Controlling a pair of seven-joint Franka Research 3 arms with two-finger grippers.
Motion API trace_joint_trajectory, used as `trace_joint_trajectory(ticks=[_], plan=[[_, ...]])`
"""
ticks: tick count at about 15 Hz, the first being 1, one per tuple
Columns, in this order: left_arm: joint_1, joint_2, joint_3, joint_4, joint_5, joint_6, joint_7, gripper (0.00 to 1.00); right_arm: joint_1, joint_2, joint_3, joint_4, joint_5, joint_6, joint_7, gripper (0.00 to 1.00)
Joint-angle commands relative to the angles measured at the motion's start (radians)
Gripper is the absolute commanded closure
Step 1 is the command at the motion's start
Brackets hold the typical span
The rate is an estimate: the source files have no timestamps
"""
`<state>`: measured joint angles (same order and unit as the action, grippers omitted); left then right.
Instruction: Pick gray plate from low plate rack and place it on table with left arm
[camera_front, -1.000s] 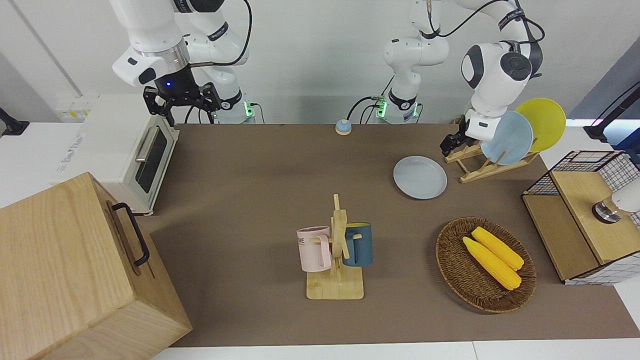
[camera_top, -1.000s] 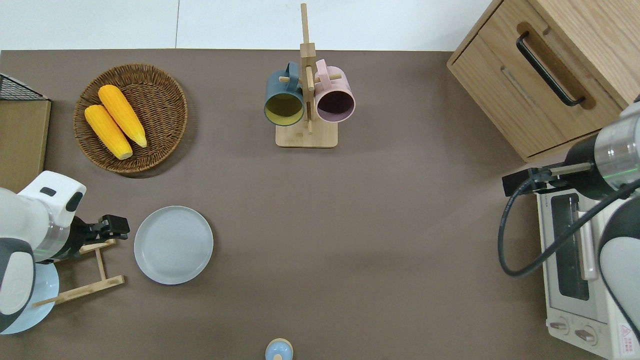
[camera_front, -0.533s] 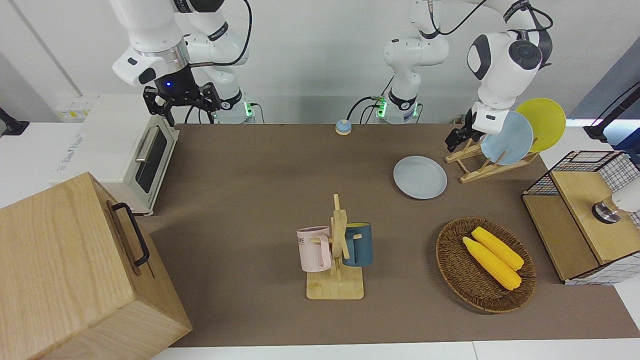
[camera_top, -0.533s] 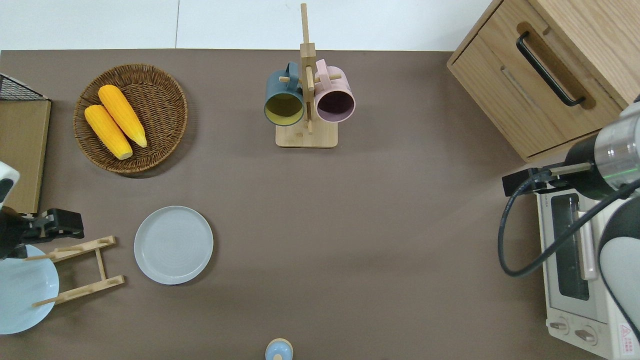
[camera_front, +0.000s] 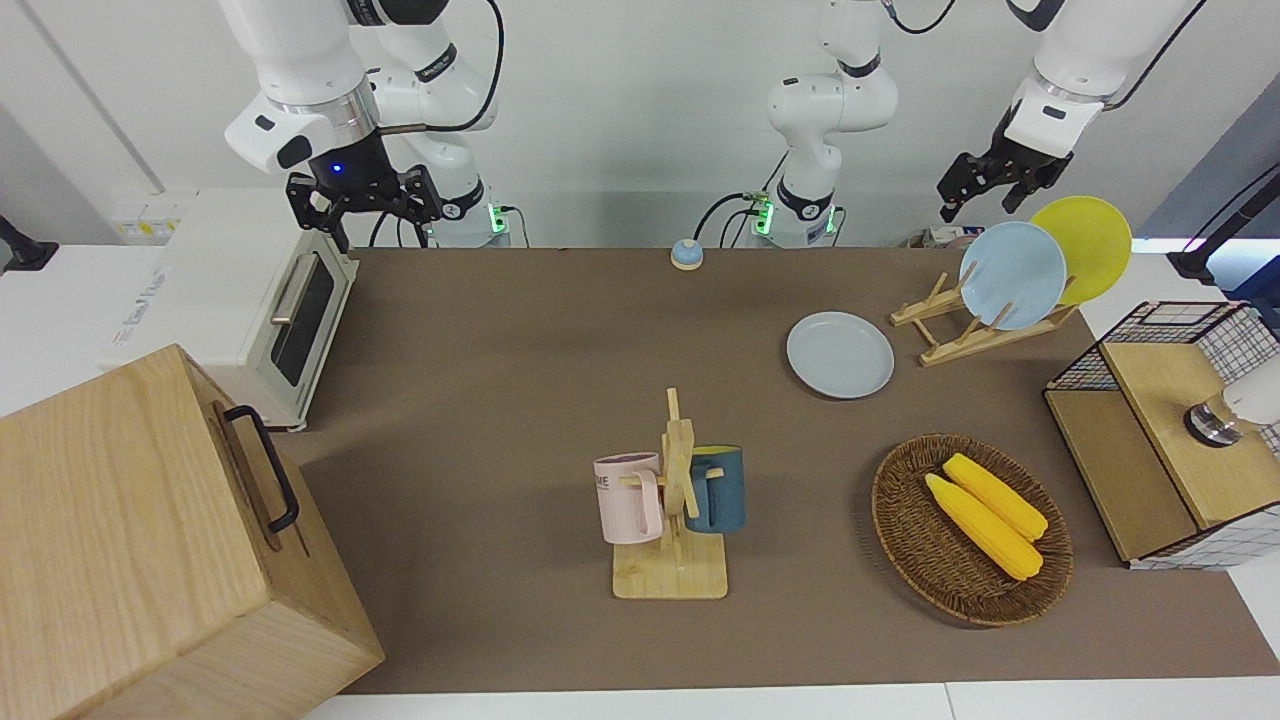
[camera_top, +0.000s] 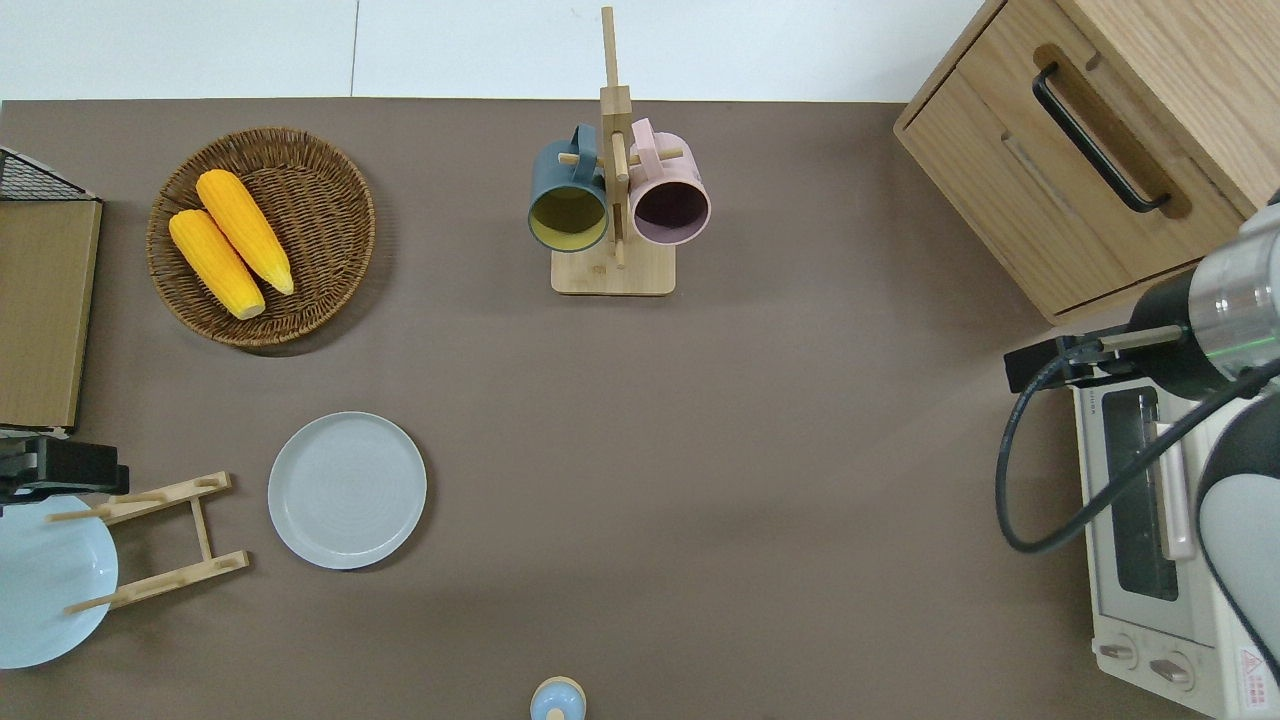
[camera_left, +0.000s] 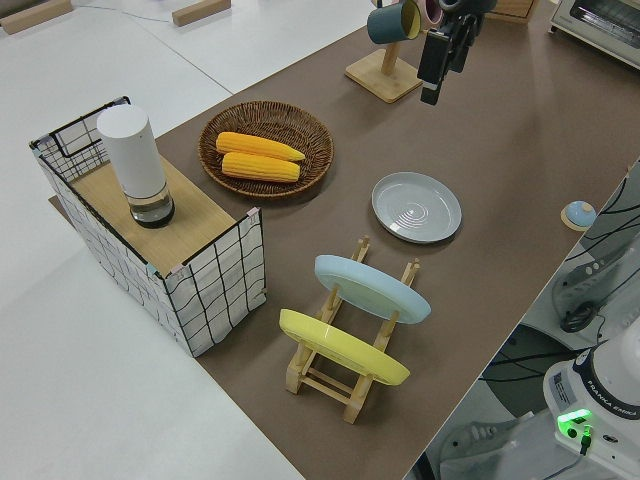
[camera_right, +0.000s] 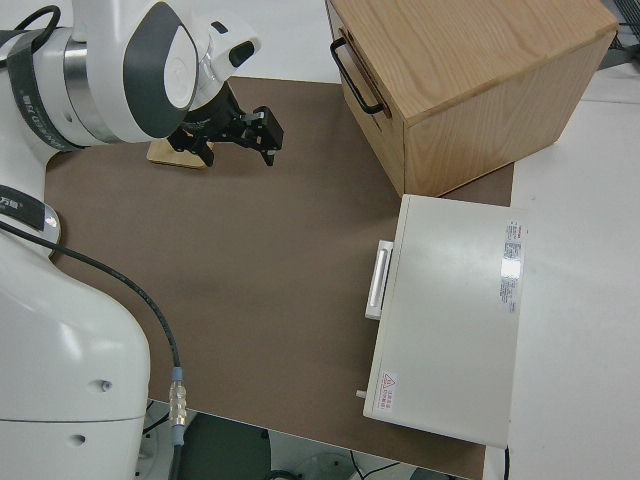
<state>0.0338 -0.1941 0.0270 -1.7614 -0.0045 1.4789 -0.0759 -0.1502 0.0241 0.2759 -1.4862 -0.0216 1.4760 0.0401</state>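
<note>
While I am watching the front view, the gray plate (camera_front: 840, 354) is lying flat on the brown tabletop (camera_front: 520, 340), just beside the low plate rack (camera_front: 960, 330), which is holding a light blue plate (camera_front: 1013, 275) and a yellow plate (camera_front: 1085, 245). My left gripper (camera_front: 985, 185) is hanging high above the rack end with its fingers apart and nothing between them. The right arm is parked; its gripper (camera_front: 365, 205) is spread open too. Dark letters are showing on the pink mug (camera_front: 628, 497), ending in "ME"; I cannot read the rest. White walls are closing off the room.

Looking down from overhead, I am seeing the plate (camera_top: 347, 490) well apart from the corn basket (camera_top: 262, 236), and only the tip of the left gripper (camera_top: 60, 467) at the picture's edge, over the rack's end.

From the left side, the plate (camera_left: 416, 207) is sitting between rack (camera_left: 350, 360) and basket (camera_left: 266, 150).

On the right side view, the white toaster oven (camera_right: 455, 320) is carrying a label strip and a red warning triangle, too small to read.
</note>
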Motion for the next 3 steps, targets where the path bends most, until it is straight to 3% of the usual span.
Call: trace_joint_trajectory(ticks=[1, 3], plan=[[-0.003, 0.022, -0.015, 0.013, 0.027, -0.006, -0.030, 0.01, -0.020, -0.003, 0.017, 0.009, -0.001, -0.014, 0.012, 0.017], [-0.005, 0.022, -0.013, 0.011, 0.021, -0.006, -0.031, 0.01, -0.019, -0.001, 0.017, 0.009, -0.001, -0.014, 0.012, 0.017]])
